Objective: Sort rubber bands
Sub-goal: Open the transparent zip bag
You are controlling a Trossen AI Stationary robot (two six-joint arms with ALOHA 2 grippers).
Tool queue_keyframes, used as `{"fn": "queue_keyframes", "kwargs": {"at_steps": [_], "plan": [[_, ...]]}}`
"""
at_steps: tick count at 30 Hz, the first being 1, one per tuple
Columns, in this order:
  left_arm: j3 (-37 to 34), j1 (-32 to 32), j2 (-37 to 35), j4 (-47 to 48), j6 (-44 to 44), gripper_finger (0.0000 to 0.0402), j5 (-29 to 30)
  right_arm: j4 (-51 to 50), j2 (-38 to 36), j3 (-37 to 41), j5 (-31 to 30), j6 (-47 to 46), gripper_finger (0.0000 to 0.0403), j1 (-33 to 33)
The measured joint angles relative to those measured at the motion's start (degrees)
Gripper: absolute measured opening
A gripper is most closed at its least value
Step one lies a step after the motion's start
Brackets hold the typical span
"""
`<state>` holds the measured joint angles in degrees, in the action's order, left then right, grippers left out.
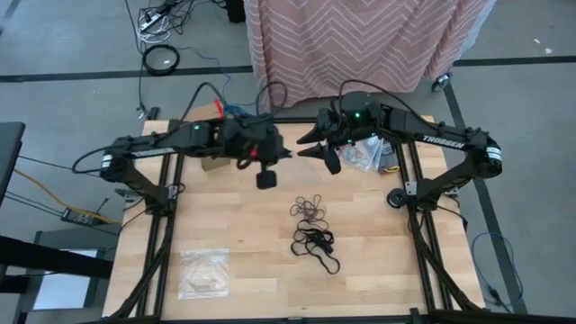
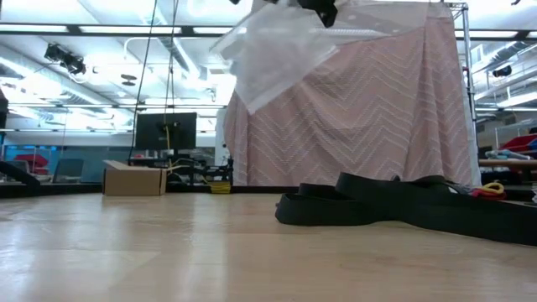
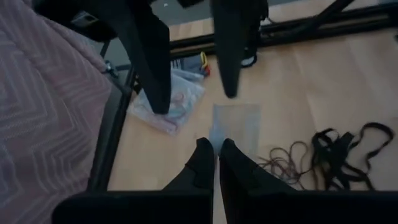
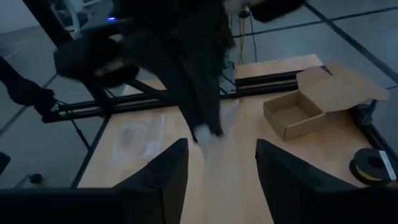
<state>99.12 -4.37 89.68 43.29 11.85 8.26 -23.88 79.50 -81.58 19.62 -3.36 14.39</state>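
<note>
I had the left claw pinching a clear crinkly plastic bag above the table, the right claw spread close beside it. The thin brown and black rubber bands lay at six. Bagging seemed underway; next, I judged, the right claw gripping the bag too.

Two dark, matte arms built of angular jointed segments. White "TROSSEN" lettering along the right arm's forearm link; a small green light glowing on its wrist housing, another on the left arm. Thin black cables looping off the left arm's shoulder end. Long, tapered black fingers on the right pincer; slim, rounded dark fingers on the left pincer.
</note>
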Motion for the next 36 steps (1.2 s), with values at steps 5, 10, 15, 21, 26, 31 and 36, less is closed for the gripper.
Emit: {"fn": "queue_keyframes", "kwargs": {"at_steps": [5, 10, 15, 21, 26, 31, 36], "plan": [[3.02, -0.9, 2.42, -0.01, 1.57, 0.0011, 0.02, -0.65, 0.0, 0.0, 0.07, -0.52, 0.0153, -0.02], [3.56, -1.84, 2.53, 0.0, 1.66, 0.0011, 0.02, -2.49, 0.0, 0.0, -2.32, -1.61, 0.0101, 0.0], [3.58, -2.05, 2.37, 1.5, 1.7, 0.0012, 0.02, -3.16, 0.0, 0.0, -2.53, -1.57, 0.0016, 0.0], [3.58, -2.02, 2.33, 1.89, 2.58, 0.0013, 0.04, -3.3, 0.0, 0.0, -3.53, -1.57, 0.0001, -0.02], [3.58, -2.02, 2.32, 1.77, 2.94, 0.0014, -0.21, -3.18, 0.0, 0.0, -2.96, -1.07, 0.0001, 0.04], [3.58, -2.02, 2.31, 1.66, 3.15, 0.0014, -1.27, -2.96, 0.0, 0.0, -1.85, 0.99, 0.0008, 0.06], [3.58, -2.02, 2.31, 1.55, 3.15, 0.0013, -2.03, -2.73, 0.0, 0.0, -1.29, -0.89, 0.0049, 0.13]]}}
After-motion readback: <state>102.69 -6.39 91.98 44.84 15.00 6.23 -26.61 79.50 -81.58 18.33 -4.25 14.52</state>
